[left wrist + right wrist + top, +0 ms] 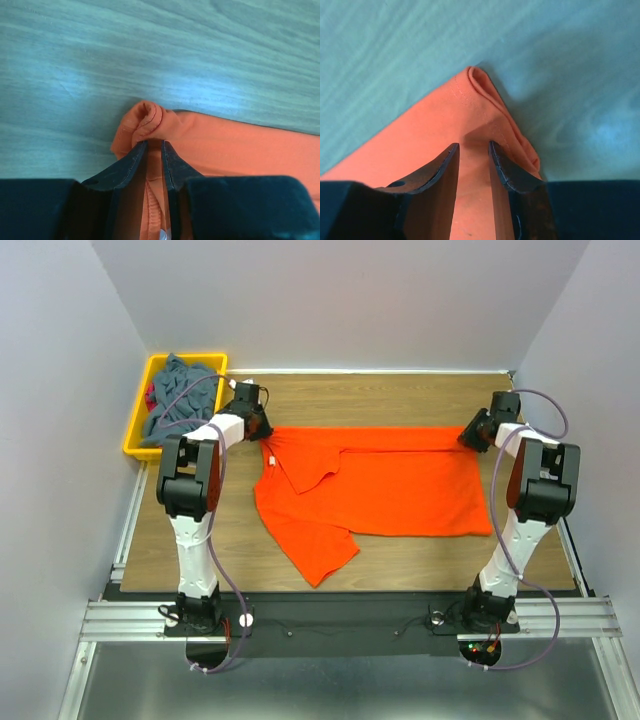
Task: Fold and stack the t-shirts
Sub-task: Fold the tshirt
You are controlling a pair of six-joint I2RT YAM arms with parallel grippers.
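Observation:
The orange t-shirt (380, 485) lies spread across the wooden table, with one sleeve folded in and its near left corner trailing toward the front. My left gripper (256, 426) is at the shirt's far left corner, and the left wrist view shows it (155, 145) shut on a bunched fold of orange cloth (225, 147). At the far right corner my right gripper (473, 433) is shut on the hem; in the right wrist view the orange cloth (430, 130) runs up between its jaws (474, 147). A grey-blue t-shirt (182, 398) is heaped in the bin.
A yellow bin (135, 445) stands at the table's far left corner, holding the grey-blue shirt and a glimpse of red cloth (150, 397). Walls close in on the left, right and back. Bare wood (420, 565) runs along the front of the table.

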